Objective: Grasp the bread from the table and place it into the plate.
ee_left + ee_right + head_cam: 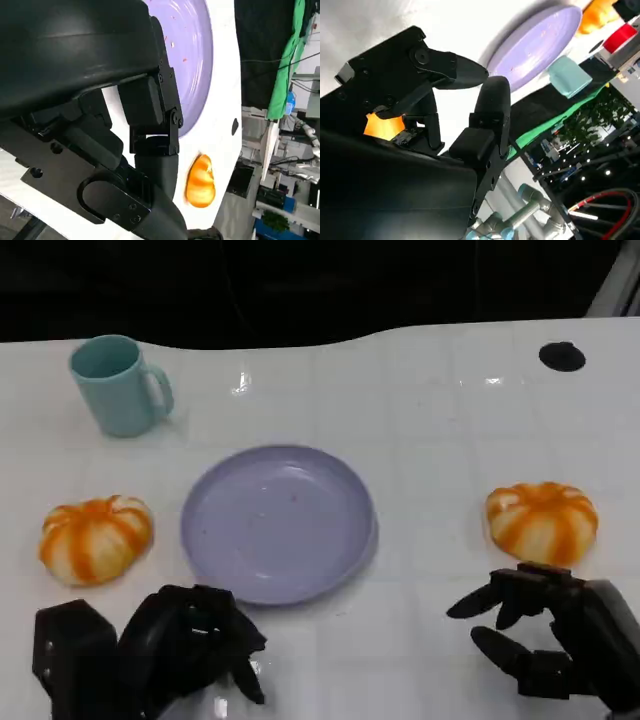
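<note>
Two orange-and-white striped breads lie on the white table. One bread (pixel 96 538) is left of the lavender plate (pixel 278 523), the other bread (pixel 541 521) is right of it. The plate holds nothing. My left hand (pixel 190 640) hovers near the front edge, below the plate's left side, fingers loosely bent and holding nothing. My right hand (pixel 545 635) sits just in front of the right bread with its fingers spread, apart from it. The left wrist view shows the plate (pixel 195 60) and the right bread (pixel 201 181). The right wrist view shows that bread (pixel 382 125) behind the fingers (pixel 490 100).
A teal mug (pixel 120 385) stands at the back left, handle toward the right. A small black round thing (pixel 562 356) lies at the back right. The table's far edge runs along the dark background.
</note>
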You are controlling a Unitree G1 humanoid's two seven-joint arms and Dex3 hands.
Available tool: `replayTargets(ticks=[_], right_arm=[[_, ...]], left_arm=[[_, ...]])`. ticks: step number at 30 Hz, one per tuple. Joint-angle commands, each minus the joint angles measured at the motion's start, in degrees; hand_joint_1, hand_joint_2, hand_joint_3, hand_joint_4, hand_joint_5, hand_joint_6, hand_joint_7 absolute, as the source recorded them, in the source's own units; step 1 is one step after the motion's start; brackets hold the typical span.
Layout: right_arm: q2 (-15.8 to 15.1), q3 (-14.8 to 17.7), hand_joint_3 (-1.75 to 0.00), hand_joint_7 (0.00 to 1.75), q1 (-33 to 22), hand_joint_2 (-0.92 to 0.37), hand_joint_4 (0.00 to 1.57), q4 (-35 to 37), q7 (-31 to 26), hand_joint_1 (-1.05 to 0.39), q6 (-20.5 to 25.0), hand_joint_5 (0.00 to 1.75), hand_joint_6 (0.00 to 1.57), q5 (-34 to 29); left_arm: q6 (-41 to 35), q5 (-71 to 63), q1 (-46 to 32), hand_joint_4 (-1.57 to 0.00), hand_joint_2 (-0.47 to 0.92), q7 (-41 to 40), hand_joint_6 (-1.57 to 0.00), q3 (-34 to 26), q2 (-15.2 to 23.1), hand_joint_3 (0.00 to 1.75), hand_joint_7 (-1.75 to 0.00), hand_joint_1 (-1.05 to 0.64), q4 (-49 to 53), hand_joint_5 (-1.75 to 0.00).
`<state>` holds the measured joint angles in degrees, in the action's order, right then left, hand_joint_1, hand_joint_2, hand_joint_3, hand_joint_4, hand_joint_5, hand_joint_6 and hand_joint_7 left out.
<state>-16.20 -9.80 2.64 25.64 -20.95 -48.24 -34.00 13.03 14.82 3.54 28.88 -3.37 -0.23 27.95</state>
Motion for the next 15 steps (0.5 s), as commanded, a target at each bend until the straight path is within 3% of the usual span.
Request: replayTargets(ticks=[1,4,7,15], right_arm=[[-2.2,1.56,-0.47,0.5,0.24,-0.74,0.61,-3.17,-0.76,-0.36,2.53,1.25,0.8,-1.37],[-3.52,2.1,-0.2,0.36,-0.06,-0.86,0.57,-6.47,-0.77,-0.38,6.33,0.93,0.75,-4.34],[-4.9,2.51,-0.06,0.21,0.07,-0.91,0.53,-8.54,-1.26,-0.4,8.64,0.7,0.71,-6.58],[-7.33,2.78,-0.04,0.02,-0.23,-0.92,0.34,-15.46,2.28,-0.44,19.38,0.35,0.54,-10.03]], left_arm=[[0.3,0.34,0.65,-1.56,0.8,0.07,-1.57,-0.53,0.41,0.0,-0.53,-1.05,0.31,-0.83],[0.4,0.43,0.78,-1.56,0.8,0.25,-1.57,-0.58,0.33,0.0,-0.53,-1.05,0.62,-0.83],[0.42,0.12,0.79,-1.57,0.79,-0.37,-1.57,-0.52,0.09,0.0,-0.53,-1.05,0.61,-0.83],[1.17,0.35,0.75,-1.57,0.8,0.29,-1.57,-0.89,0.26,0.0,-0.55,-1.05,1.2,-0.83]])
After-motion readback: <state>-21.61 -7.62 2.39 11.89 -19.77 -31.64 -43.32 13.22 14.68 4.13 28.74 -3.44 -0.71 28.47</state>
